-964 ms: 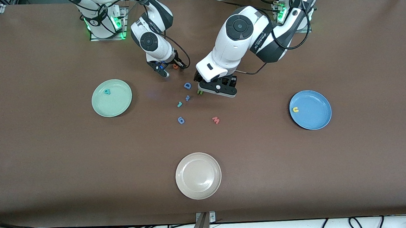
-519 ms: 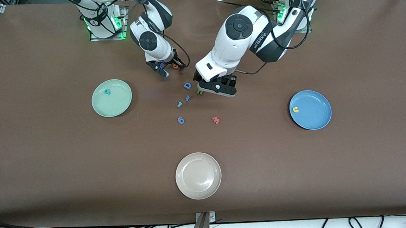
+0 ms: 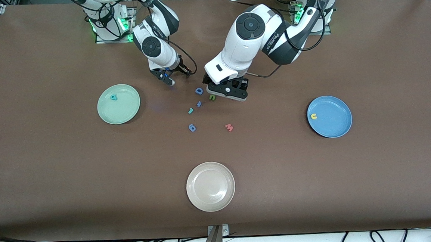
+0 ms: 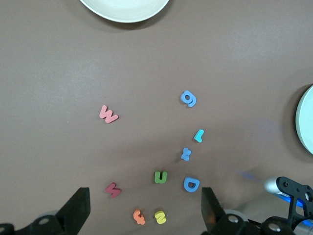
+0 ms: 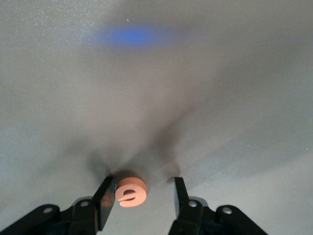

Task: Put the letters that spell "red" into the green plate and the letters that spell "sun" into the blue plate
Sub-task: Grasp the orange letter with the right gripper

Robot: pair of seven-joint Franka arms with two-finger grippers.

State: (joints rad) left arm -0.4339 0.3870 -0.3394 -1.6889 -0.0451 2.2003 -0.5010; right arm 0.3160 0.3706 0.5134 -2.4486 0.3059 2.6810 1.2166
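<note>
My right gripper is low over the table between the green plate and the letter cluster. It is open: the orange e rests against one finger with a gap to the other. In the front view that gripper hides the e. A teal d lies in the green plate. My left gripper hangs open over the cluster, with the yellow s between its fingers and the olive n close by. The teal r lies nearer the camera. A yellow u is in the blue plate.
A blue D, a small blue letter, a blue 6-like letter and a pink w lie around the cluster. An orange curved letter and a dark red letter sit under the left gripper. A cream plate stands near the front edge.
The right gripper has shifted toward the green plate, and the orange e no longer shows in the front view. The left gripper has drawn back a little, uncovering the olive n.
</note>
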